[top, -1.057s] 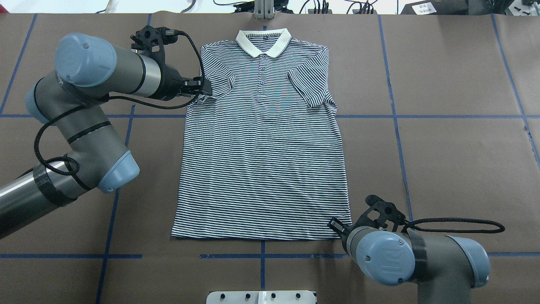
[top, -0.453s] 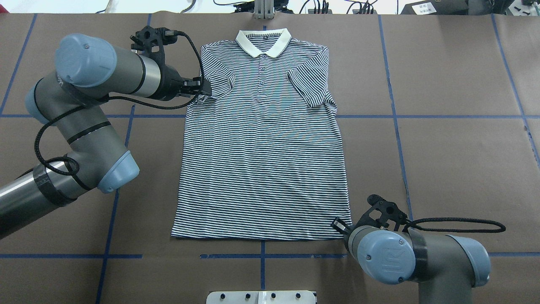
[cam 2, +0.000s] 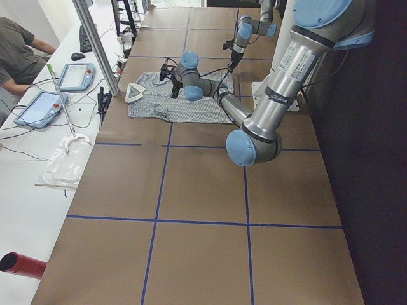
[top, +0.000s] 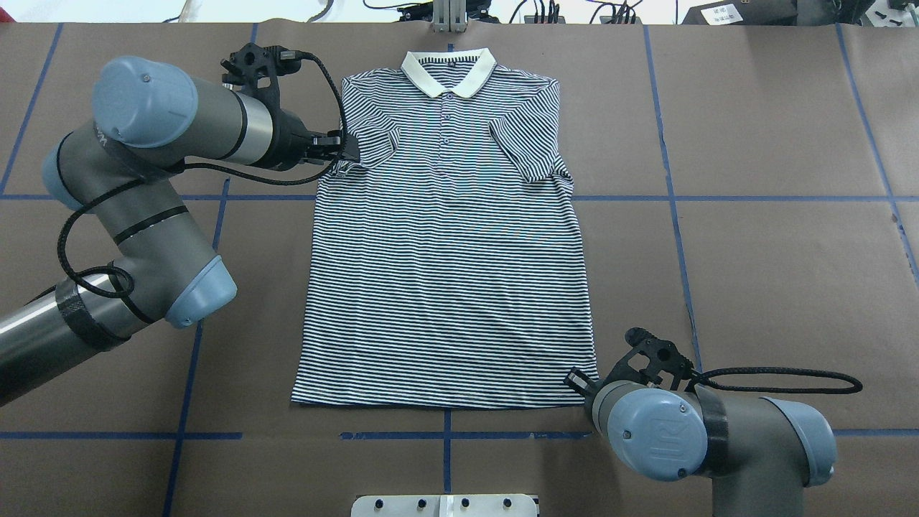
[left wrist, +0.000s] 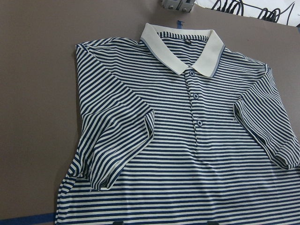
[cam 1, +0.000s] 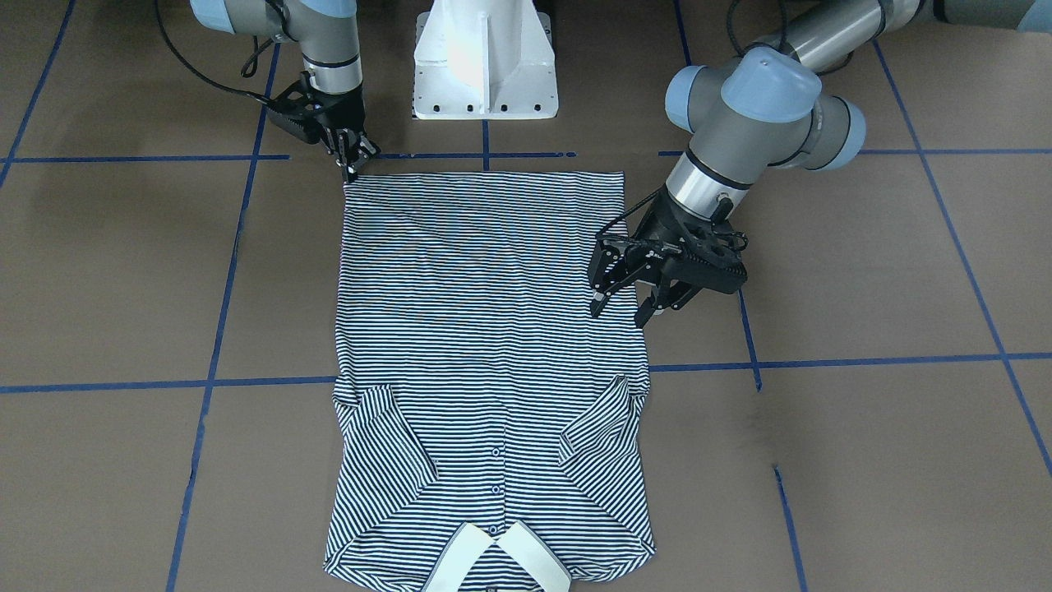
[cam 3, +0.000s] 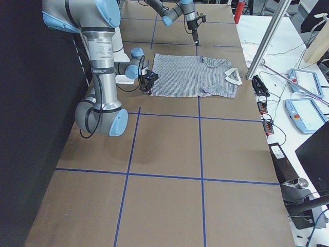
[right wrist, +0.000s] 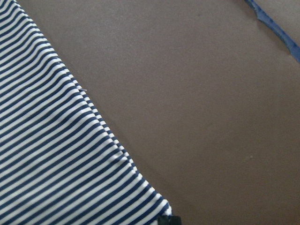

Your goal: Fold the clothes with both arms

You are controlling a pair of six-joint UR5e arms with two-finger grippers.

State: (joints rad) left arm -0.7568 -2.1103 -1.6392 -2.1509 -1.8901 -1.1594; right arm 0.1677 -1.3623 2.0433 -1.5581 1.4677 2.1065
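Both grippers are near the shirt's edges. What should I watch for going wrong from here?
1. The right gripper sits at the very hem corner of the polo shirt. With so little cloth there, it may slip out on lifting.
2. The left gripper is part open, well above the side edge near the tucked-in sleeve. A lift there could drag that sleeve open.

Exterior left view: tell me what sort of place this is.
Probably a robotics lab workstation. A left arm and a right arm reach to a polo shirt on a brown table gridded with blue tape, and a person sits at a white bench bearing control tablets.
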